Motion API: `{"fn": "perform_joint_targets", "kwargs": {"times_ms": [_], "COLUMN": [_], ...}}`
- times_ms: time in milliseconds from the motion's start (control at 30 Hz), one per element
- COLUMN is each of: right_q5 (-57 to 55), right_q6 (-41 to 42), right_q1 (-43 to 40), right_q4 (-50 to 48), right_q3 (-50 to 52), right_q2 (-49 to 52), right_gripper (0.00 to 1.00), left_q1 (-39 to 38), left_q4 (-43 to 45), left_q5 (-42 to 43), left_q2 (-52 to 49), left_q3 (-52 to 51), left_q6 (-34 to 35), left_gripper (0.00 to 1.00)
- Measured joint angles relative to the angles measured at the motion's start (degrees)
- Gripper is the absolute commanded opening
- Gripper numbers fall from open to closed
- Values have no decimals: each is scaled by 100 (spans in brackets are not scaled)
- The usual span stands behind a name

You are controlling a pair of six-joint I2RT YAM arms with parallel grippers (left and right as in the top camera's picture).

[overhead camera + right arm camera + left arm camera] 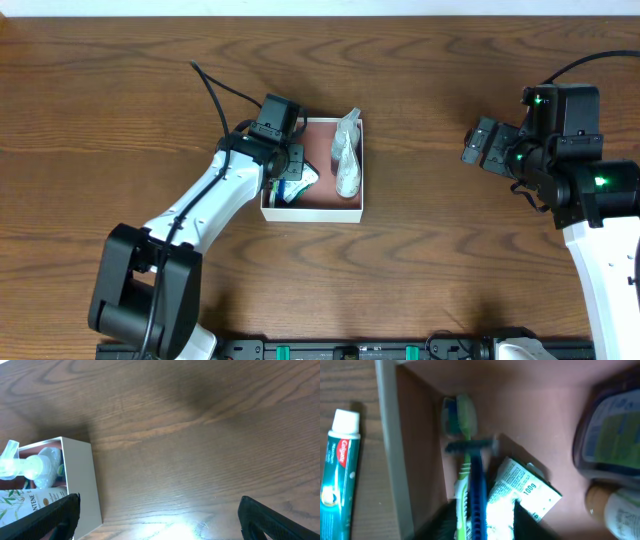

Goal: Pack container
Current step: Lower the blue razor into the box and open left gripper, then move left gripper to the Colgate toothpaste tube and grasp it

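The container (pixel 352 208) is a square white box with a reddish inside, at the table's middle. My left gripper (pixel 290 165) hangs over its left part. In the left wrist view its fingers (pixel 482 525) stand apart, with a blue razor (pixel 477 485) just let go and still in the air between them, and a green toothbrush (pixel 464 420) and a white "100g" packet (pixel 520 490) lying on the box floor between and ahead of them. Bottles (pixel 610 425) lie at the right of the box. My right gripper (pixel 480 145) is wide open and empty over bare wood, right of the box (pixel 80 480).
A teal toothpaste tube (pixel 340 470) lies on the wood just outside the box's left wall (pixel 395 460). A clear wrapped bottle (pixel 347 160) lies along the box's right side. A spray bottle (pixel 25 465) shows in the right wrist view.
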State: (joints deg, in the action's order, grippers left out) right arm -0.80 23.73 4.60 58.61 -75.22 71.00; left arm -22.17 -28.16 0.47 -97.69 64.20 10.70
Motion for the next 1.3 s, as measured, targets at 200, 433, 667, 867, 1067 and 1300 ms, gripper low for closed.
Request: {"fn": "perform_joint_targets", "kwargs": {"times_ms": [200, 433, 667, 867, 1067, 1300], "right_q5": [-2, 0, 0, -2, 0, -2], "right_q6": [-2, -2, -2, -2, -2, -2], "right_q1": [0, 0, 0, 0, 0, 0], "right_q4": [0, -2, -2, -2, -2, -2], "right_q3": [0, 0, 0, 0, 0, 0], "right_q2": [0, 0, 0, 0, 0, 0], "right_gripper": [99, 99, 99, 99, 99, 99], "left_q1": [2, 396, 1517, 2070, 2251, 2249], "left_q4": [-468, -1158, -1147, -761, -444, -317], "left_q5": [-4, -474, -570, -238, 247, 452], "left_q2": [723, 1816, 949, -306, -1250, -1355], "left_q3": [105, 463, 461, 459, 450, 455], "left_q6": [81, 39, -533, -1117, -1683, -1878], "left_gripper": [59, 63, 62, 61, 62, 40]}}
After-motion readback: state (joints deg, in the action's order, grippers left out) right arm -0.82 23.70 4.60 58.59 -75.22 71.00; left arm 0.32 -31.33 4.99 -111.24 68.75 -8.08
